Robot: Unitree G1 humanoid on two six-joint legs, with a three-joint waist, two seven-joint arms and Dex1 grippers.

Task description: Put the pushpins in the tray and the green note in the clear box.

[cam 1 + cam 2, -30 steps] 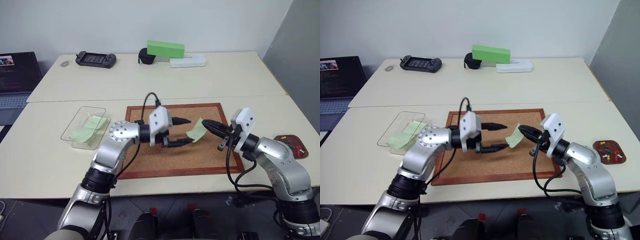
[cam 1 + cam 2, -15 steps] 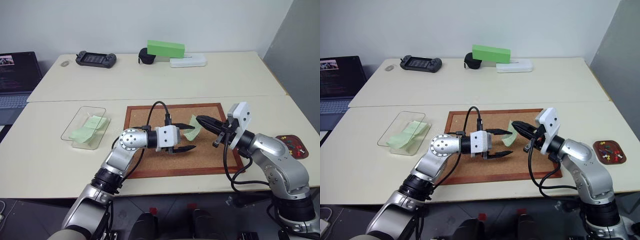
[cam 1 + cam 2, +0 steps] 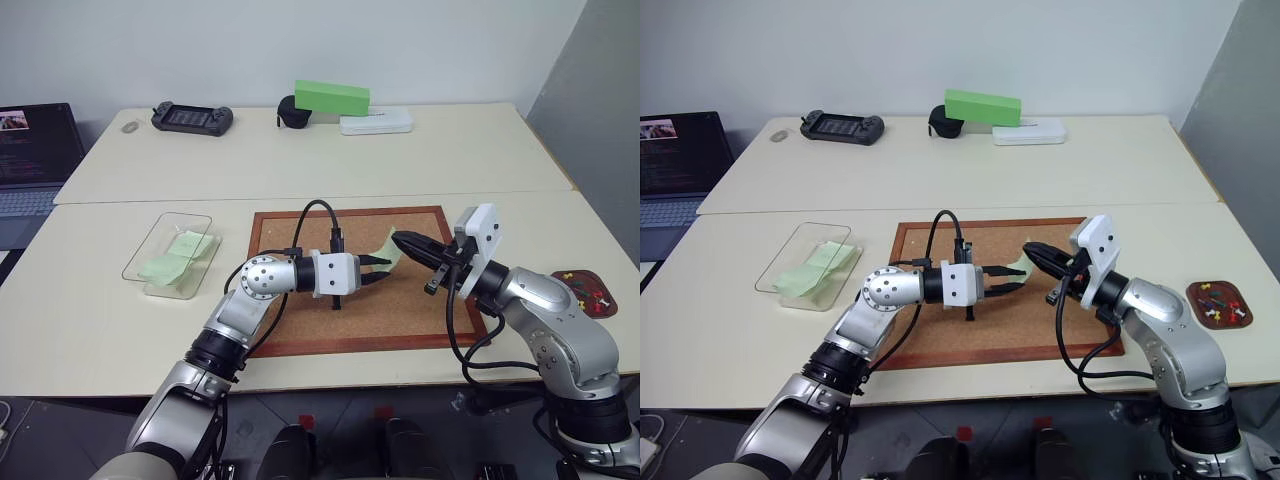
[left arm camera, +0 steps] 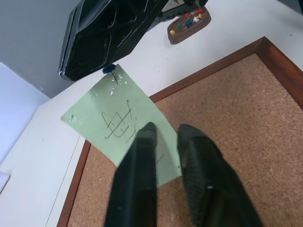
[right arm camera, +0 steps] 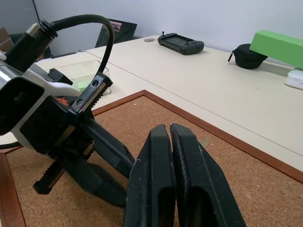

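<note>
Where pushpins (image 3: 590,291) rest, tray (image 3: 566,273) sits unobstructed.

green note (image 3: 385,259) held at right gripper's tip, left gripper's jaws closing on it, over cork board (image 3: 420,310), clear box (image 3: 172,254) left

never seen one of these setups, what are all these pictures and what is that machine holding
It is a humanoid robot with two arms, each ending in a two-fingered black tool. Two pictures come from cameras in its head, looking down at a table; the other two come from a camera on each wrist. Over a cork board, the left tool is closing on one green note that the right tool holds, with a blue pushpin at the right tool's end. To the left, a clear box already holds green slips; to the right, a small tray holds coloured pushpins.
</note>
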